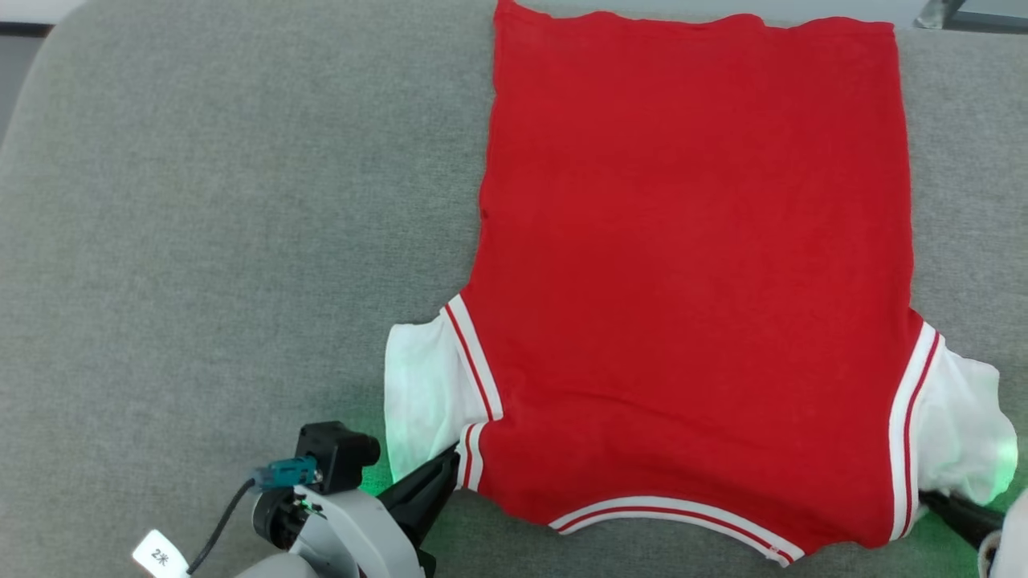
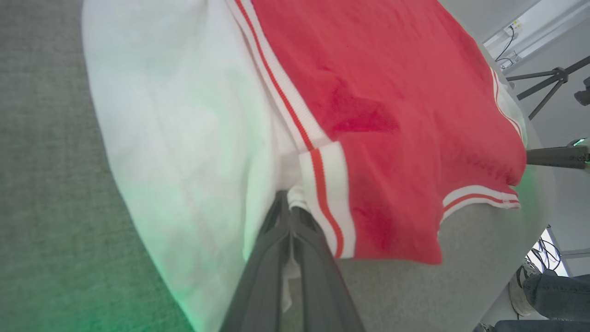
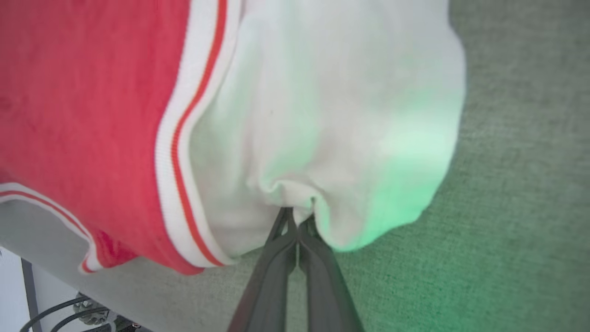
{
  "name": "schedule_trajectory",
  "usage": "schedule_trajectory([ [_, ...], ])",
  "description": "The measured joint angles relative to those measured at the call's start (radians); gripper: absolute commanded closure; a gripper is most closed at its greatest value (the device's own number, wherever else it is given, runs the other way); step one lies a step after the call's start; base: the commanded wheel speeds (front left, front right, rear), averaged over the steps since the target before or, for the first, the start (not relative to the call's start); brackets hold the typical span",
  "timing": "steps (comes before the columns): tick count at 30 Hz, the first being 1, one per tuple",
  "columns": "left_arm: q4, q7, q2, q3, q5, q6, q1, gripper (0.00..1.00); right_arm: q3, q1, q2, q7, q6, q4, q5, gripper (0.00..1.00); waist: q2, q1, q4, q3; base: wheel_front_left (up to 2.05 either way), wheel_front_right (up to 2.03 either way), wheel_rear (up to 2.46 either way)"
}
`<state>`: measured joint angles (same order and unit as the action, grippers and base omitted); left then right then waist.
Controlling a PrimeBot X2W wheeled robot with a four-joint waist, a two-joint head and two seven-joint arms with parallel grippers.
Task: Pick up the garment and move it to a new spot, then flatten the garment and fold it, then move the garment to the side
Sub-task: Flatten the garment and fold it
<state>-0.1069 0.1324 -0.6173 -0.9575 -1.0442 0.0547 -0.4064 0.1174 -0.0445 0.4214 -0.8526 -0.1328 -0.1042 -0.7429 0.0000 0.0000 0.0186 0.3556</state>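
The garment (image 1: 691,265) lies flat by the near edge of the grey table (image 1: 201,241), with the left gripper (image 2: 289,205) and right gripper (image 3: 295,216) each pinching a thin sleeve fold that could slip out under pull.

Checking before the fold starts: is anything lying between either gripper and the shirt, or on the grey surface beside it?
Nothing visible does. The left gripper and right gripper are each shut on a white sleeve of the garment, and the grey surface to its left shows no objects.
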Motion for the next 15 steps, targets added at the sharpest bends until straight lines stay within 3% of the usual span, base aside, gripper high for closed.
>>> schedule_trajectory([
  [5, 0.001, 0.002, 0.001, 0.002, -0.004, -0.003, 0.001, 1.0, 0.017, 0.078, 0.048, 0.024, 0.001, -0.08, -0.035, 0.0, 0.0, 0.0, -0.009, -0.015, 0.0, 0.0, 0.0],
  [10, 0.016, 0.004, 0.002, 0.001, -0.002, -0.002, 0.0, 1.0, 0.103, 0.189, 0.132, -0.058, 0.002, -0.178, -0.082, 0.0, 0.0, 0.0, 0.002, -0.016, 0.0, 0.0, 0.0],
  [13, 0.028, 0.009, 0.008, 0.0, 0.005, -0.002, -0.011, 1.0, 0.122, 0.341, 0.198, -0.087, 0.002, -0.156, -0.032, 0.0, 0.0, 0.0, 0.01, 0.001, 0.0, 0.0, 0.0],
  [15, 0.035, 0.01, 0.017, -0.002, 0.011, -0.004, -0.023, 1.0, 0.099, 0.462, 0.202, -0.089, 0.002, -0.095, 0.007, 0.0, 0.0, 0.0, 0.019, 0.014, 0.0, 0.0, 0.0],
])
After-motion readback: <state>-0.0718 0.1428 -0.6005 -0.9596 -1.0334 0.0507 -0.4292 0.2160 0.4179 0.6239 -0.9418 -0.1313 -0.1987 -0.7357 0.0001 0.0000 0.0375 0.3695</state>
